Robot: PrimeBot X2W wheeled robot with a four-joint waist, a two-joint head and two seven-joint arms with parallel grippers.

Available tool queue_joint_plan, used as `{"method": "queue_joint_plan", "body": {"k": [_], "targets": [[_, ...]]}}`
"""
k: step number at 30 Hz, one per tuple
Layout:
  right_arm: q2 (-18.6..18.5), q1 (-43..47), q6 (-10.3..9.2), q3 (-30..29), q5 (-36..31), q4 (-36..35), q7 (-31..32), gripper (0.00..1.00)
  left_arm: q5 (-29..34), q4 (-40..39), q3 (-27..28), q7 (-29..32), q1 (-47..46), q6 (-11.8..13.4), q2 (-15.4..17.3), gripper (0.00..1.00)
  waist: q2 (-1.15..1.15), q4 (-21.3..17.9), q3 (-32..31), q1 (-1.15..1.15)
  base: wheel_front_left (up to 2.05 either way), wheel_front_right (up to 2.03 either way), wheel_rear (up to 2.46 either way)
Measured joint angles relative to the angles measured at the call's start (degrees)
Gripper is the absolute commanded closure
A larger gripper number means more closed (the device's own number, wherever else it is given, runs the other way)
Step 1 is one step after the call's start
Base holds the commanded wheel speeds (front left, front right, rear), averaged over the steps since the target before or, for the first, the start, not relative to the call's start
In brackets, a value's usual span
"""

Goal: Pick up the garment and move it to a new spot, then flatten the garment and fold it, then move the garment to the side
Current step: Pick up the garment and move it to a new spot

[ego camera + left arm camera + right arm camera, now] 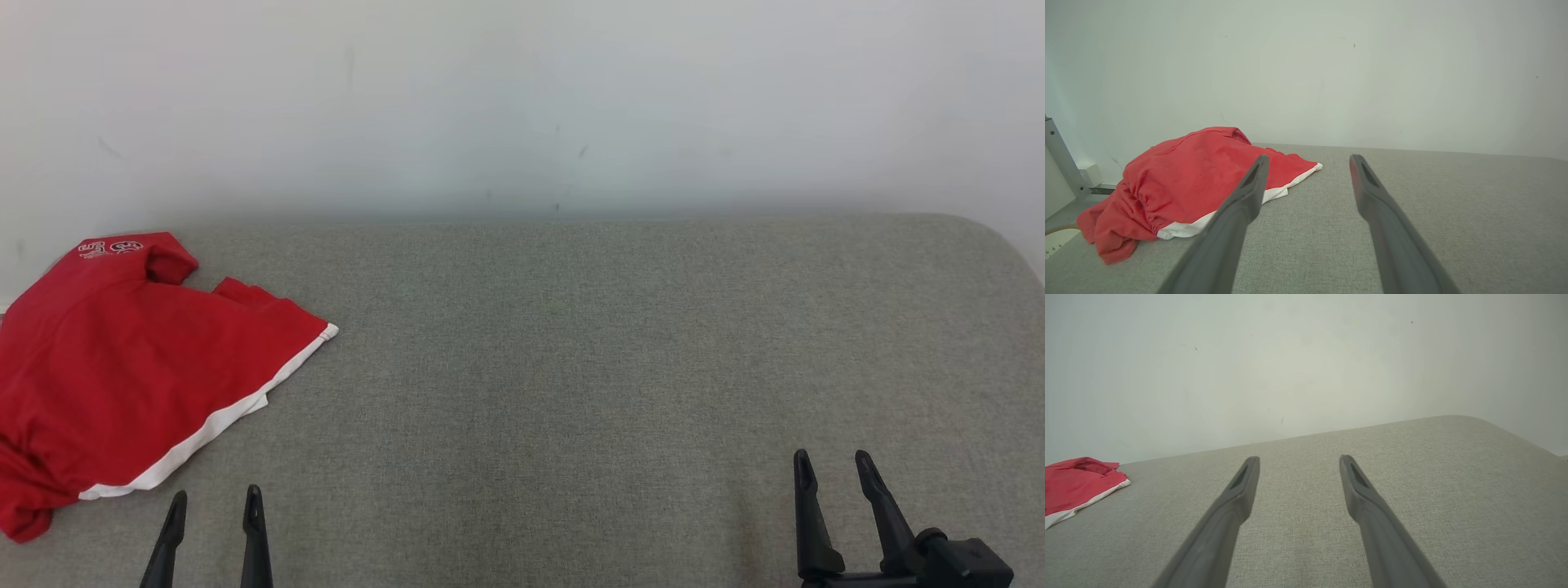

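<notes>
A: Where does the garment sit?
B: The red garment [122,367] lies in a loose, rumpled heap at the far left of the grey bench [571,367], up toward the pale wall [522,98] behind it. A white band [212,425] runs along the hem that faces the middle of the bench, and a small white print [110,247] shows on the corner nearest the wall.
A: Is it flat?
B: No. In the left wrist view it humps up in the middle, and its near end is gathered in wrinkles close to the bench's left edge. A grey metal post [1061,159] stands beyond that edge.
A: And the left end effector?
B: The left end effector [216,492] is raised at the near edge, just beside the garment's white band but apart from it. Its two dark fingers stand wide with nothing between them. One finger overlaps the cloth in its wrist view, though I see no contact.
A: The right one?
B: The right end effector [833,454] is at the near right, well apart from the garment, over bare grey bench. Its fingers are spread wide too and hold nothing; in its wrist view the garment is a red patch far off at the left border
</notes>
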Motion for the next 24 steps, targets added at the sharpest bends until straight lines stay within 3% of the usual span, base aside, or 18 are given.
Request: {"method": "queue_joint_plan", "body": {"k": [10, 24], "targets": [[0.01, 0.72, 0.0, 0.03, 0.27, 0.11, -0.01, 0.0, 0.01, 0.23, -0.14, 0.0, -0.01, 0.0, -0.02, 0.0, 0.0, 1.31, -0.04, 0.0, 0.0, 0.0, 0.0], [0.01, 0.9, 0.0, 0.84, 1.27, 0.45, -0.01, 0.0, 0.53, 0.66, 1.11, 0.0, 0.02, -0.01, 0.14, 0.0, 0.0, 6.85, -0.13, 0.0, 0.0, 0.0, 0.0]]}}
